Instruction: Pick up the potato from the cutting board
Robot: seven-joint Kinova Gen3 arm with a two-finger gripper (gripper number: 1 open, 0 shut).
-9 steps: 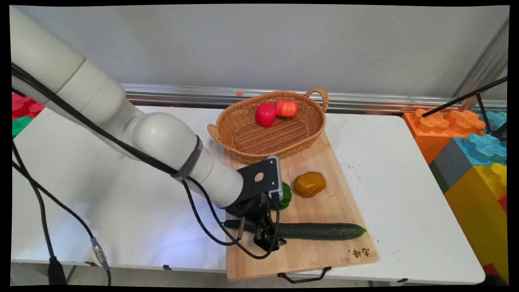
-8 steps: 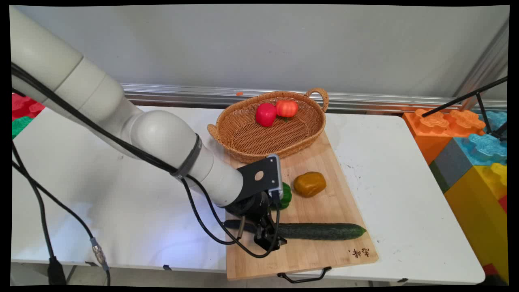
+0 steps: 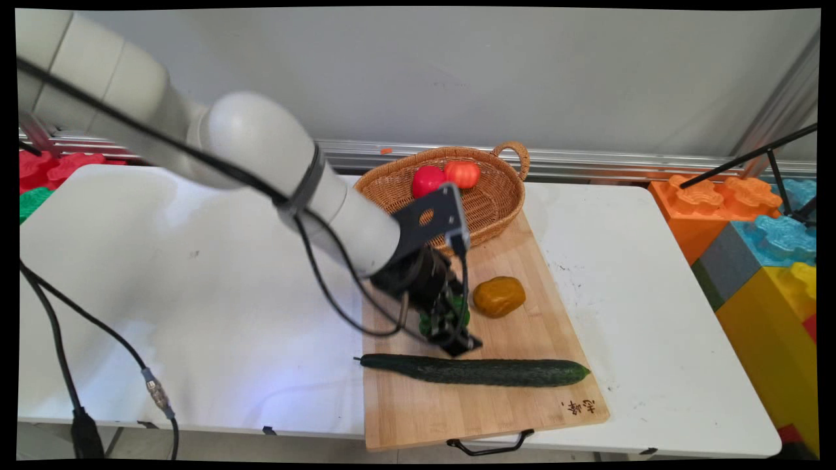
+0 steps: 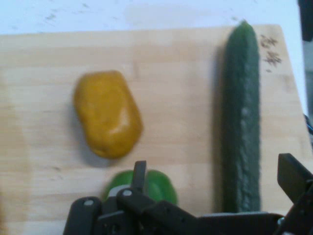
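Observation:
My gripper (image 3: 448, 331) (image 4: 215, 178) hangs open over the wooden cutting board (image 3: 529, 326) (image 4: 171, 73), holding nothing. A green pepper (image 3: 461, 303) (image 4: 159, 186) sits right under it, mostly hidden by the hand. The long dark cucumber (image 3: 483, 371) (image 4: 240, 122) lies flat along the board's near side, just in front of the fingertips. A yellow pepper (image 3: 499, 296) (image 4: 107, 115) rests on the board to the right of the hand. In the hand view one finger (image 4: 139, 172) stands over the green pepper and the other (image 4: 292, 177) is beyond the cucumber.
A wicker basket (image 3: 499, 196) stands at the board's far end, holding a red pepper (image 3: 428, 179) and an orange tomato (image 3: 462, 173). Big toy blocks (image 3: 764, 241) are stacked past the table's right edge; red and green ones (image 3: 39, 176) lie at the left. Black cables (image 3: 65, 346) hang at the front left.
The gripper has risen off the cucumber's left part and moved back toward the basket, over the green pepper. The cucumber lies where it was.

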